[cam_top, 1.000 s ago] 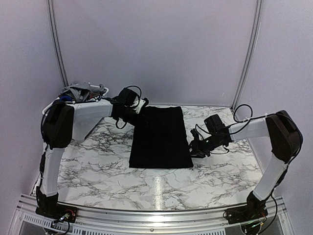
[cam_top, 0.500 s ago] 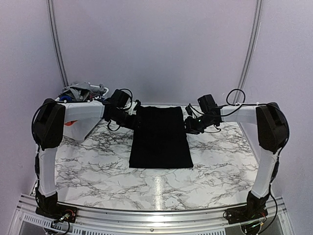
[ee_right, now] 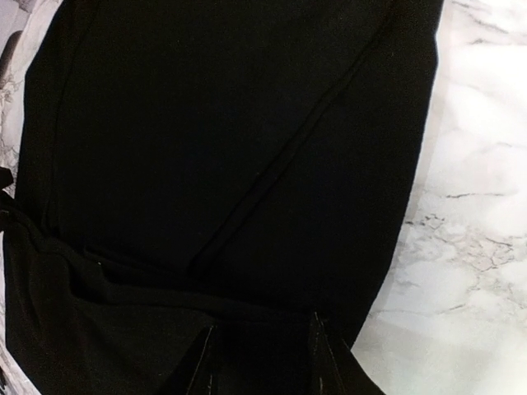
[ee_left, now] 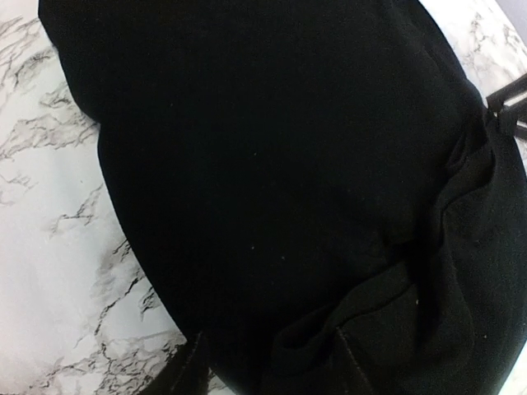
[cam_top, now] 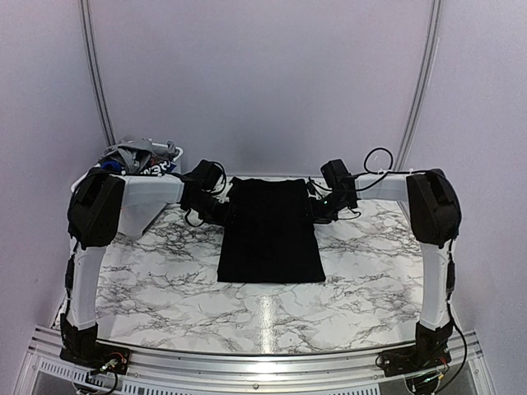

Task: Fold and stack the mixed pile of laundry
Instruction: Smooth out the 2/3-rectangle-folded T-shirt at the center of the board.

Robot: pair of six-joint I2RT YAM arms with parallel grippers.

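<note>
A large black garment [cam_top: 270,234] lies folded into a long rectangle in the middle of the marble table [cam_top: 156,263]. My left gripper [cam_top: 224,206] is at its left edge, nearly midway along. In the left wrist view the fingers [ee_left: 191,369] stand apart, and a rumpled fold of the black cloth [ee_left: 263,164] lies between them. My right gripper [cam_top: 317,206] is at the right edge, nearly midway along. Its jaws are also apart over the black cloth [ee_right: 230,148], near the cloth's edge. The rest of the mixed laundry pile [cam_top: 132,154], grey pieces on top, sits at the back left.
A white basket [cam_top: 173,151] at the back left corner holds the pile, partly hidden behind my left arm. Pale walls close in the table at the back and sides. Both arms stretch far across the table towards the back.
My right gripper has swung from the garment's near right side to nearly midway along its right edge. My left gripper has lowered onto the left edge, nearly midway along, and its jaws have narrowed. The garment has stayed put.
</note>
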